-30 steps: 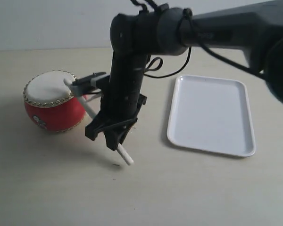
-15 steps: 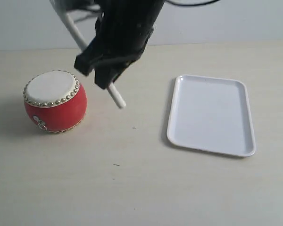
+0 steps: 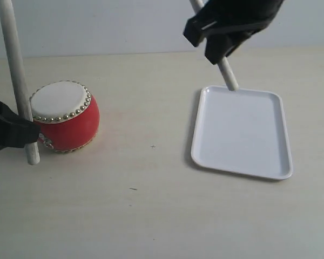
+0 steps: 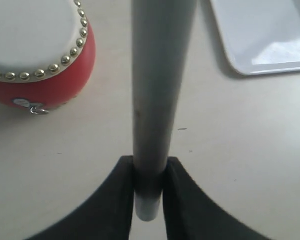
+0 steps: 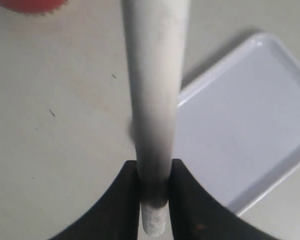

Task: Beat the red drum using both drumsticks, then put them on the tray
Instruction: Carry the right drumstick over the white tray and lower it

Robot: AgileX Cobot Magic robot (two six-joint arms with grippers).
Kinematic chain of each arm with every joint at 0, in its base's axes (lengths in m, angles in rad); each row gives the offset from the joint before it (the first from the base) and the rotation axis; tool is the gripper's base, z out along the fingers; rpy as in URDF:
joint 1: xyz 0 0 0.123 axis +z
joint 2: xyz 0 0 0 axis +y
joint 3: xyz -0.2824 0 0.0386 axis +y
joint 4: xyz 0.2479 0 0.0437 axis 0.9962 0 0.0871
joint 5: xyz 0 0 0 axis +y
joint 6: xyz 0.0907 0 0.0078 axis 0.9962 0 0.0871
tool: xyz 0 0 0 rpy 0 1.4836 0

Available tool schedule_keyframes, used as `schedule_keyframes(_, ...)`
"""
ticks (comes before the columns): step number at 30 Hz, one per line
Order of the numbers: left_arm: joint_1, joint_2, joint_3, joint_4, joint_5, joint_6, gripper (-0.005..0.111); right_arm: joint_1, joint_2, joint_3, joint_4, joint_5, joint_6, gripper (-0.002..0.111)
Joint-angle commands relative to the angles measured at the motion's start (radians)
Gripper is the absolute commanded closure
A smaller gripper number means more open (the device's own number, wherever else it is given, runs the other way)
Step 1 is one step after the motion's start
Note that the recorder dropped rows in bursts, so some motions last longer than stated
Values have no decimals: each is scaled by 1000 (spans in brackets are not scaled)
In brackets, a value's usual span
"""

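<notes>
Pinching one stick per pincer. My right pincer (image 3: 208, 43) is nearer: tray (image 3: 248, 135) lies at its 5 o'clock, right stick (image 3: 228, 75) running 11-to-5, tip by the tray's 11 o'clock edge. Left pincer (image 3: 11, 132) holds left stick (image 3: 13, 65) near-upright at the red drum's (image 3: 65, 116) 9 o'clock.

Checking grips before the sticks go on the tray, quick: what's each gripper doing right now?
Left gripper: closed on one drumstick.
Right gripper: closed on the other drumstick.

Pale beige tabletop (image 3: 151, 216); plain light grey wall (image 3: 97, 27) behind.
</notes>
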Motion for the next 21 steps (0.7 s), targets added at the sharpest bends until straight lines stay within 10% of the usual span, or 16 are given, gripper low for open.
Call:
schedule_keyframes(1, 1, 0, 3, -12, -22, 29, 107, -107, -2, 76, 4, -3, 8, 108)
schedule_keyframes(21, 1, 0, 35, -12, -62, 68, 107, -345, 175, 192, 140, -119, 261, 108)
